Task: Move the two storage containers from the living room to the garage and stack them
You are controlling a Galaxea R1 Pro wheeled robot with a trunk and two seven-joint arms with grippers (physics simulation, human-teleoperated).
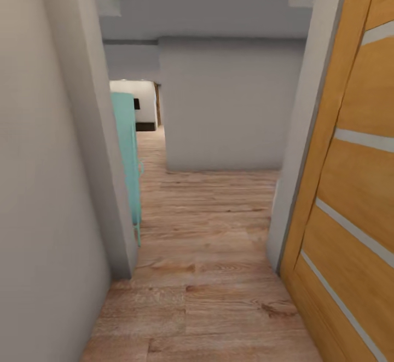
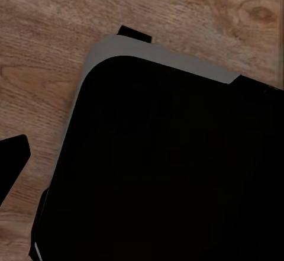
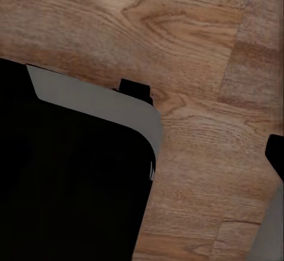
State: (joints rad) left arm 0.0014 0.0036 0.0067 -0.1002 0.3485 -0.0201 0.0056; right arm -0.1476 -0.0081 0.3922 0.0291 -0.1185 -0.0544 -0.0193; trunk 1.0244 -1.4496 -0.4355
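A narrow passage of wood plank floor (image 1: 208, 252) runs between a grey wall corner (image 1: 117, 214) and the orange-wood door (image 1: 350, 187). Both pincers' state cannot be told.

A plank floor (image 1: 208, 274) is seen running ahead through a narrow passage. A wall (image 1: 49, 187) stands at the left and an open door (image 1: 350, 197) at the right, hung beside the door frame (image 1: 306, 148). Behind the left wall's end a folded ironing board is set against it. Straight ahead, across the floor, a second wall (image 1: 230, 104) is placed; left of it an opening (image 1: 137, 104) leads to a farther room. In both wrist views the robot's base (image 2: 177, 172) is seen resting on the planks
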